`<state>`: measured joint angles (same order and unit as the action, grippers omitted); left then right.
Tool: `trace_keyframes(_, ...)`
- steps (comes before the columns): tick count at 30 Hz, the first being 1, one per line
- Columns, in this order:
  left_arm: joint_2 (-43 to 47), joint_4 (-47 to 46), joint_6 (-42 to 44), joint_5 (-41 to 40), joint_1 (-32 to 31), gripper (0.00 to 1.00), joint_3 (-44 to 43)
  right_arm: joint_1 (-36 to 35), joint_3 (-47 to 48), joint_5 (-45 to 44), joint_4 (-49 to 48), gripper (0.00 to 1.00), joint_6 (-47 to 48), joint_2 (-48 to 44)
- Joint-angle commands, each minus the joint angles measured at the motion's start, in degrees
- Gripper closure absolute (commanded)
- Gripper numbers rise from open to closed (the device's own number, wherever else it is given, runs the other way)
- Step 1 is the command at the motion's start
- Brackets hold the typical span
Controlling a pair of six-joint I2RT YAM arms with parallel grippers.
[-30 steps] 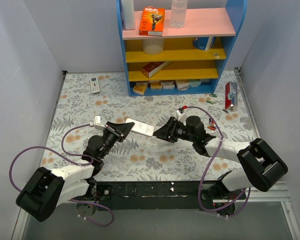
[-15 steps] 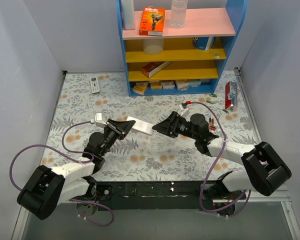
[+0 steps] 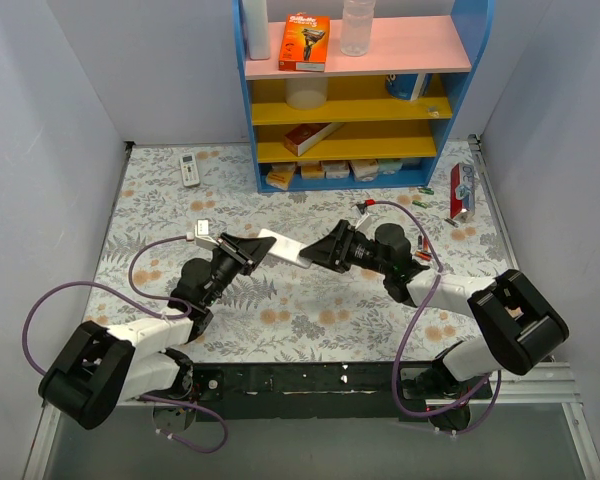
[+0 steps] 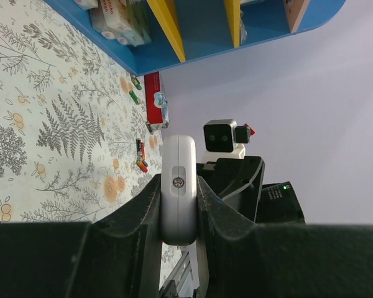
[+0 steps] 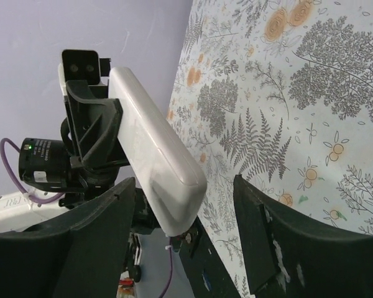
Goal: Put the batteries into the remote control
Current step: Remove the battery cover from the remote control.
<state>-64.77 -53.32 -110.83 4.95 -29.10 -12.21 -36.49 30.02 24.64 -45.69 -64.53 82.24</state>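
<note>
From above, the left gripper [image 3: 248, 250] clamps the remote control [image 3: 283, 251] above the desk [image 3: 150, 200], with the right gripper [image 3: 320, 255] spread open around its far end. Left wrist: the batteries [image 4: 140, 162] lie loose on the desk (none loaded, seemingly). Right wrist: the cover looks shut, so loading remains.

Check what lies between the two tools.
The white remote control: the left tool grips one end, the other end sits within the open right tool, per right wrist view.

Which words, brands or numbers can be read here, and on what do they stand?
"Gillette": on the orange box.
Small boxes: print too small to read.
Red pack: print blurred.
Small remote: markings too small to read.
Remote: no text visible.
</note>
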Motion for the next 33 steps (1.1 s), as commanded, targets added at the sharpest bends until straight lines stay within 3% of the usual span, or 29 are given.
trace_keyframes(1,-0.7,-2.75,-0.18,1.03,-0.17,1.0,-2.21,0.1,2.5,1.02,-5.46,0.31,-1.29,0.91)
trace_keyframes(3,-0.97,-3.28,-0.36,1.11,-0.17,1.0,-2.38,0.1,2.33,1.11,-5.55,0.34,-1.47,1.26)
trace_keyframes(10,-0.79,-5.12,-1.94,-0.03,-0.17,1.0,-2.03,0.1,-0.74,0.23,-4.23,0.61,-1.38,0.65)
trace_keyframes(17,-0.35,-10.22,-4.22,-1.43,-0.08,1.0,-1.24,0.1,-4.17,-1.35,-0.98,0.79,0.28,-1.37)
trace_keyframes(21,0.08,-10.05,-4.23,-1.17,-0.08,1.0,-1.77,0.19,-4.8,-1.79,-0.54,0.78,1.07,-2.08)
trace_keyframes(27,0.35,-6.19,-1.5,-0.38,0.01,1.0,-1.68,0.19,-3.66,-1.35,-0.63,0.62,2.22,-2.78)
trace_keyframes(33,-3.42,-7.23,-0.18,0.23,-0.08,1.0,0.69,0.37,-3.3,-1.27,-0.98,0.61,2.74,-1.29)
